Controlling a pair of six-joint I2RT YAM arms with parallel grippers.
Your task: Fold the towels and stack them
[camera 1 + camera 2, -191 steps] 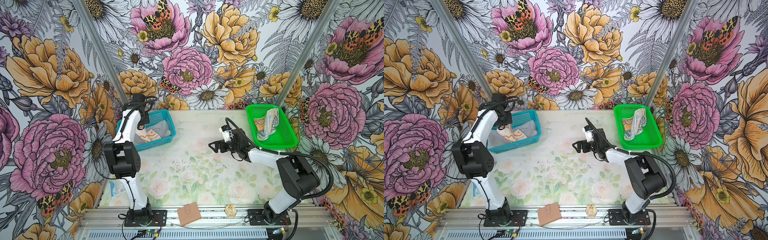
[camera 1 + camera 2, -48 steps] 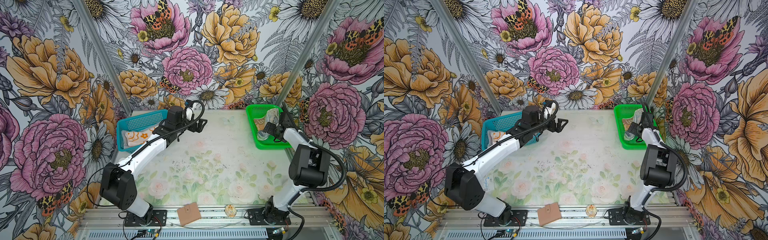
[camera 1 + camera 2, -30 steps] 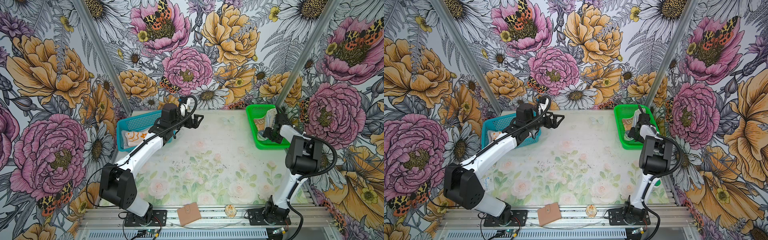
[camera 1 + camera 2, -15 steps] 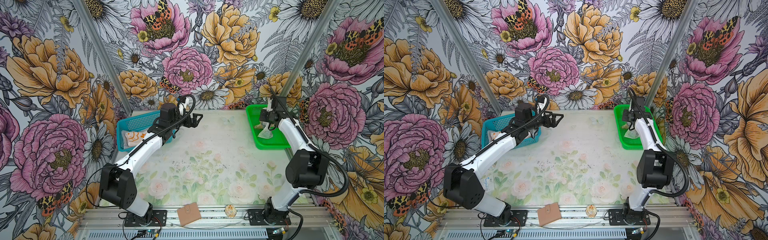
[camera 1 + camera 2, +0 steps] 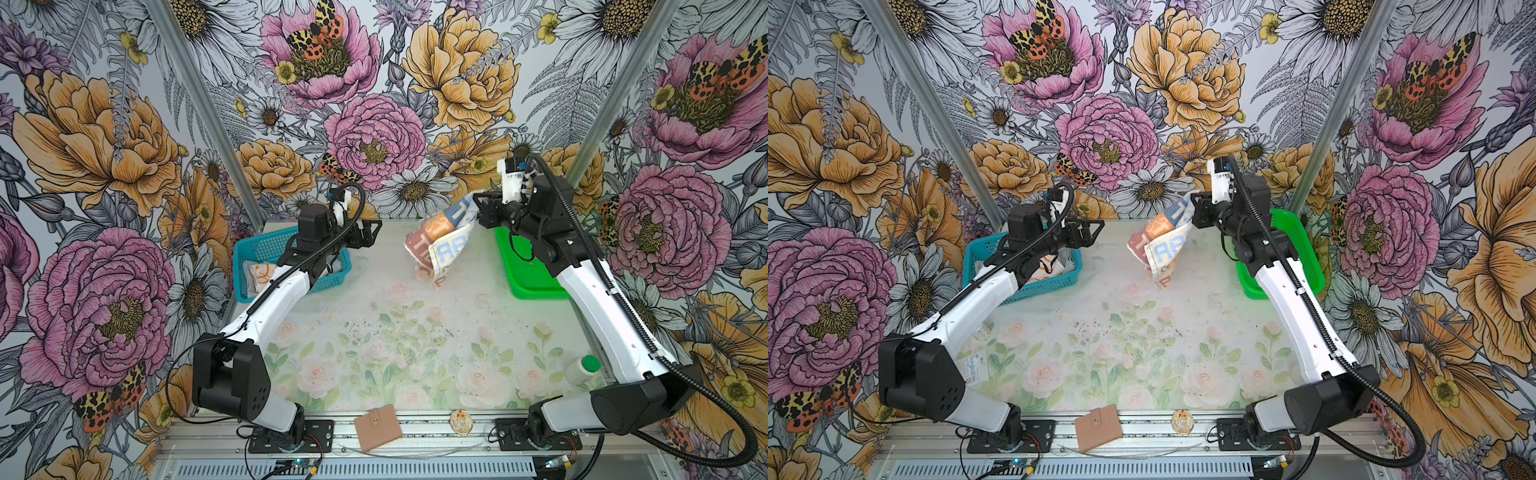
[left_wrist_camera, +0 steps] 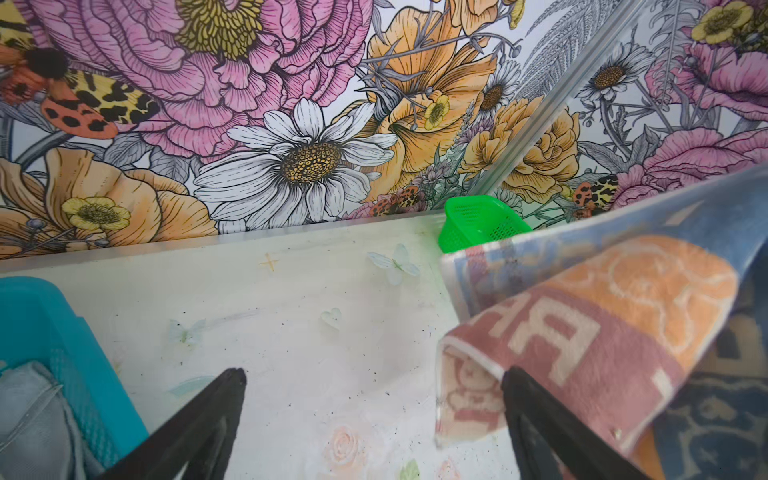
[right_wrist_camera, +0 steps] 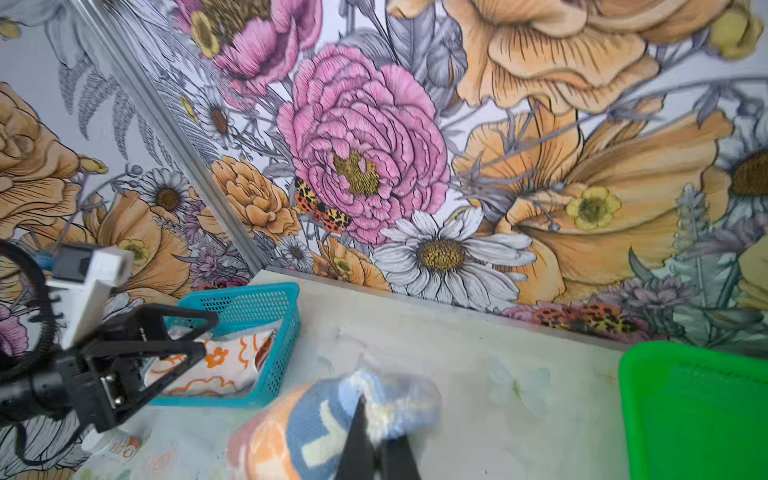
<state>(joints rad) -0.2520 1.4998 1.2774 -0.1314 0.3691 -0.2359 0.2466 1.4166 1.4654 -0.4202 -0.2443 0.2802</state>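
My right gripper (image 5: pixel 478 204) (image 7: pixel 374 424) is shut on a corner of the beige, orange and blue lettered towel (image 5: pixel 441 246) (image 5: pixel 1162 246). The towel hangs crumpled above the back middle of the table. My left gripper (image 5: pixel 372 235) (image 6: pixel 374 390) stands open and empty just left of it, and the towel's low edge (image 6: pixel 602 332) lies behind one fingertip. The orange-and-cream flower towel (image 5: pixel 262 272) (image 7: pixel 212 365) lies in the teal basket (image 5: pixel 249 249). A grey towel (image 6: pixel 33 415) lies beside it.
The green basket (image 5: pixel 532 282) at the back right holds nothing. A tan wallet (image 5: pixel 377 427) and a small round object (image 5: pixel 460 420) lie on the front rail. A white bottle with a green cap (image 5: pixel 582 368) and a blue-white packet (image 5: pixel 974 365) sit near the arm bases.
My right gripper has shut on the lettered towel, lifted it out of the green basket and carried it left over the table. The left gripper has stayed open and barely moved.
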